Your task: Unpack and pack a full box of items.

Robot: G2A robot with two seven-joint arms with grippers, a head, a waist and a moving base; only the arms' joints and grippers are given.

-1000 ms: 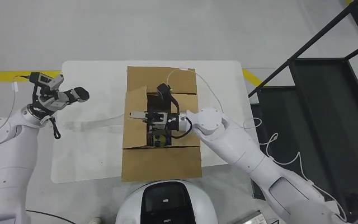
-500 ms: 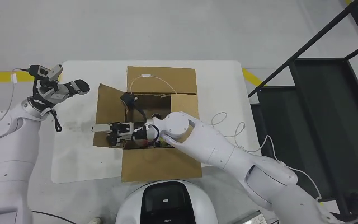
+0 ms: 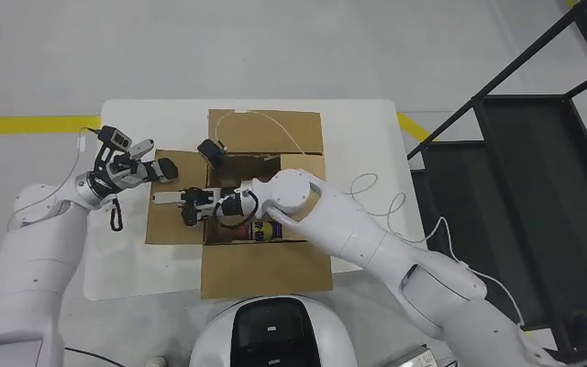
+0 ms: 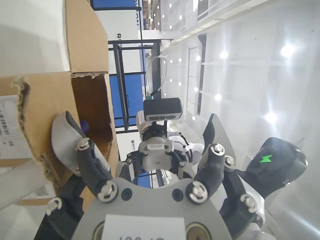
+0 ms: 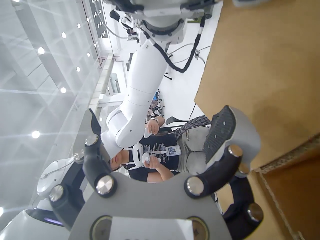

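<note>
Top view: the brown corrugated cardboard box [image 3: 266, 266] looks light, its flap [image 3: 170, 225] stiff yet creasable; I'd pinch the free edge. Left gripper [image 3: 163, 171] and right gripper [image 3: 170, 198] gape, holding nothing.

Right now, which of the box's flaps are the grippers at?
The flap on the robot's left, folded outward. Both the left gripper and right gripper are at it; the other flaps have none.

White table [image 3: 367, 138] on grey floor [image 3: 275, 46] with a yellow line [image 3: 37, 122], black stairs [image 3: 514, 165] beside.
</note>
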